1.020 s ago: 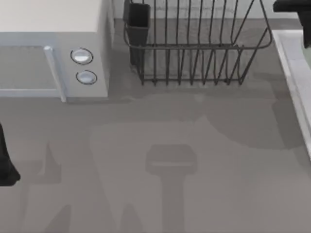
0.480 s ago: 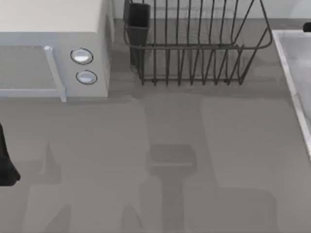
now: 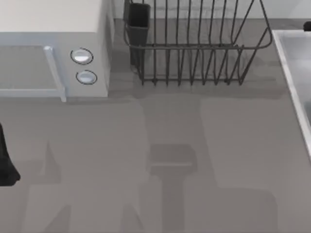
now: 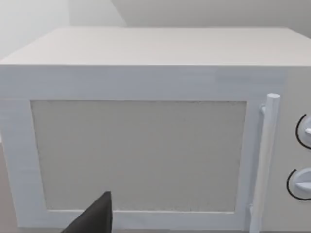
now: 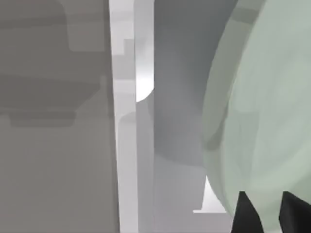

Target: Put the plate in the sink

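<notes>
The right hand [image 5: 267, 213] is pinching the plate [image 5: 262, 107] over the sink [image 3: 291, 63] at the surface's three o'clock edge; release appears to remain. The left arm is sitting parked at nine o'clock.

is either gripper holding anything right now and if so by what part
In the right wrist view the right gripper looks shut on the plate, pinching its edge above the sink. The left gripper holds nothing, parked facing the microwave.
</notes>
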